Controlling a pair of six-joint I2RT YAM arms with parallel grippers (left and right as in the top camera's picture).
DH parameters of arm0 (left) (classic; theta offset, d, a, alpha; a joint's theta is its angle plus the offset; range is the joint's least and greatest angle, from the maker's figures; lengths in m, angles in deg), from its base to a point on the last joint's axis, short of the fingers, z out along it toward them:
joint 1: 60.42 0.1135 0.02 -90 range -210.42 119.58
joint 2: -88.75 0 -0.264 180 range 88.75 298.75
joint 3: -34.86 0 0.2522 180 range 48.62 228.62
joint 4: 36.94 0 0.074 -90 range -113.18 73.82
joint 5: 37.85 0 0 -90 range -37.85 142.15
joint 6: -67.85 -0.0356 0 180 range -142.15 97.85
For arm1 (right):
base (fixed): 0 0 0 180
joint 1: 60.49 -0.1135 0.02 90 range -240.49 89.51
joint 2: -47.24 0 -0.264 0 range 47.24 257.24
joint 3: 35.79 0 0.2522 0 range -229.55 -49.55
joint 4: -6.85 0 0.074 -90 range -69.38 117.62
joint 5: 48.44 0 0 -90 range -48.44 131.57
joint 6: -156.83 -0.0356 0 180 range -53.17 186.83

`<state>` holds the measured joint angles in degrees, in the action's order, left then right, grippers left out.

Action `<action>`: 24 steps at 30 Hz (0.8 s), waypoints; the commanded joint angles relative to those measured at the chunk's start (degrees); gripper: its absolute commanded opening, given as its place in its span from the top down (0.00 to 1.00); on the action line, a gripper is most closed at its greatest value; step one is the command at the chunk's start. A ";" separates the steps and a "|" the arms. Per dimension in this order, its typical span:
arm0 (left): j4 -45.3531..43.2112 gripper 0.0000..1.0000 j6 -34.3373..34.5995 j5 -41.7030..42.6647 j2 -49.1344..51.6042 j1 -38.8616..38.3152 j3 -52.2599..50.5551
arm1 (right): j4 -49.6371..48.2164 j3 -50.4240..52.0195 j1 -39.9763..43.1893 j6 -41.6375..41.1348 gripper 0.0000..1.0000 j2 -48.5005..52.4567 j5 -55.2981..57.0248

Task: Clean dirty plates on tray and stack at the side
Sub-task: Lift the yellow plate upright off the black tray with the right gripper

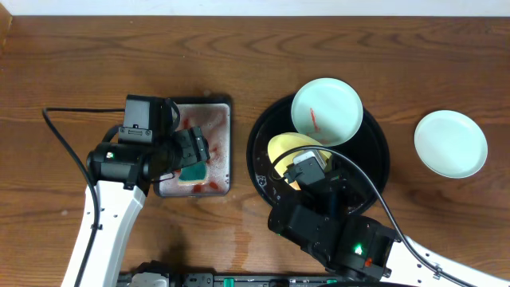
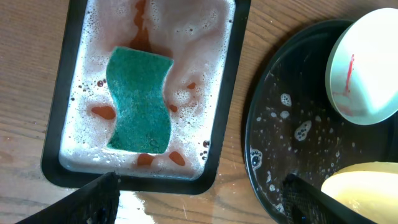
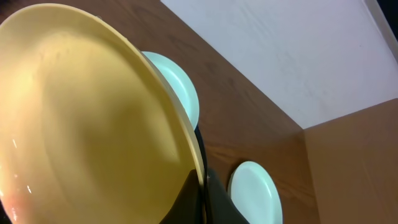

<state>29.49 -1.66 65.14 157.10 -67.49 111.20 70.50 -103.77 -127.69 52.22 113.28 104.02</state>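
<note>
Tabletop (image 1: 402,171) between tray (image 1: 374,171) and side plate (image 1: 450,143)

From overhead, the right arm covers the near half of the pale yellow round plate (image 1: 287,147) and the near rim of the large round glossy black tray (image 1: 374,147). The teal sponge (image 1: 194,171) shows only as a sliver under the left arm. In the left wrist view the left fingers (image 2: 93,202) are cut by the bottom edge (only dark tips show) and the streaked pale blue-white plate (image 2: 367,68) by the right. In the right wrist view the close, blurred yellow plate leaves only a dark sliver of the right fingers (image 3: 194,202).
</note>
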 commanded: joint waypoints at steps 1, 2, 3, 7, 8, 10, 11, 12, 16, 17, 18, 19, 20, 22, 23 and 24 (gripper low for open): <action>0.26 0.17 -0.76 0.04 -0.15 0.15 0.26 | -0.17 -0.33 -0.39 0.11 0.99 -0.52 2.29; 0.26 0.17 -0.76 0.04 -0.15 0.15 0.26 | -0.17 -0.33 -0.42 0.11 0.99 -0.52 2.29; 0.26 0.17 -0.76 0.04 -0.15 0.15 0.26 | -0.17 -0.33 -0.39 0.11 0.99 -0.52 2.29; 0.26 0.17 -0.76 0.04 -0.15 0.15 0.26 | -0.17 -0.33 -0.42 0.11 0.99 -0.52 2.29; 0.26 0.17 -0.76 0.04 -0.15 0.15 0.26 | -0.17 -0.33 -0.39 0.11 0.99 -0.52 2.29; 0.26 0.17 -0.76 0.04 -0.15 0.15 0.26 | -0.17 -0.33 -0.39 0.11 0.99 -0.52 2.29; 0.26 0.17 -0.76 0.04 -0.15 0.15 0.26 | -0.17 -0.33 -0.39 0.11 0.99 -0.52 2.36; 0.26 0.17 -0.76 0.04 -0.15 0.15 0.26 | -0.17 -0.33 -0.39 0.09 0.99 -0.52 2.51; 0.26 0.17 -0.76 0.04 -0.15 0.15 0.26 | -0.17 -0.33 -0.39 0.07 0.99 -0.52 2.71; 0.26 0.17 -0.76 0.04 -0.15 0.15 0.26 | -0.17 -0.33 -0.39 0.04 0.99 -0.52 2.71; 0.26 0.17 -0.76 0.04 -0.15 0.15 0.26 | -0.20 -0.33 -0.37 0.04 0.99 -0.52 2.71; 0.26 0.17 -0.76 0.04 -0.15 0.15 0.26 | -0.20 -0.33 -0.33 -0.17 0.99 -0.52 2.71; 0.26 0.17 -0.76 0.04 -0.15 0.15 0.26 | -0.24 -0.33 -0.33 -0.20 0.99 -0.52 2.71; 0.26 0.17 -0.74 0.04 -0.15 0.15 0.26 | -0.22 -0.33 -0.28 -0.52 0.99 -0.52 2.73; 0.26 0.17 -0.76 0.04 -0.15 0.15 0.26 | -0.22 -0.33 -0.28 -0.63 0.99 -0.52 2.73; 0.26 0.17 -0.76 0.04 -0.15 0.15 0.26 | -0.22 -0.33 -0.28 -0.63 0.99 -0.52 2.71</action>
<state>29.51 -1.64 65.14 157.10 -67.49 111.20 70.48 -103.77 -127.69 52.22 113.28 104.41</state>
